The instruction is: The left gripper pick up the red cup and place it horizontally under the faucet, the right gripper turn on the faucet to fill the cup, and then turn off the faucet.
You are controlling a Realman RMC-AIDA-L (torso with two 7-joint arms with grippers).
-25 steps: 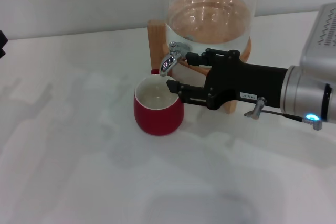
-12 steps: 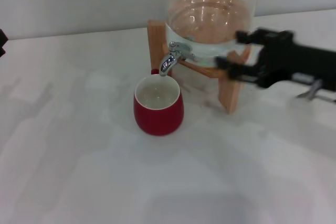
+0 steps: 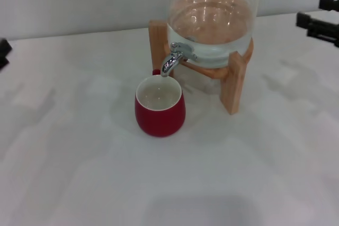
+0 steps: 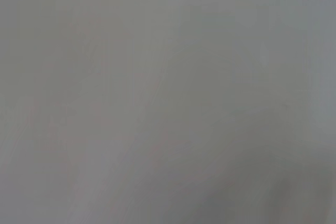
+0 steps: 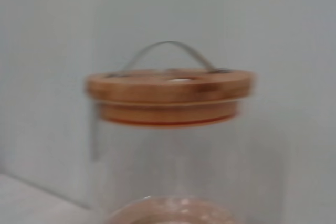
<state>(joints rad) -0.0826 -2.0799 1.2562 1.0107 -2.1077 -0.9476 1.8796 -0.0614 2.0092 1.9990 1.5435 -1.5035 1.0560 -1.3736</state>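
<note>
A red cup (image 3: 159,107) stands upright on a white counter (image 3: 79,157), mouth up, directly beneath the spout of a chrome faucet (image 3: 174,59). The faucet juts from a glass jar (image 3: 211,19) partly full of water, on a wooden stand (image 3: 233,80) near the counter's far edge. No stream of water can be seen.

The right claw (image 3: 319,17) is at the far right edge of the counter, well apart from the faucet, with its two fingers spread apart and empty. The left claw (image 3: 3,52) shows only as a dark sliver at the far left edge; whether it is open cannot be told.

The work looks nearly done. Any retreat should go outward and upward, away from the jar and stand.

The near half of the counter offers wide room on both sides of the cup.
</note>
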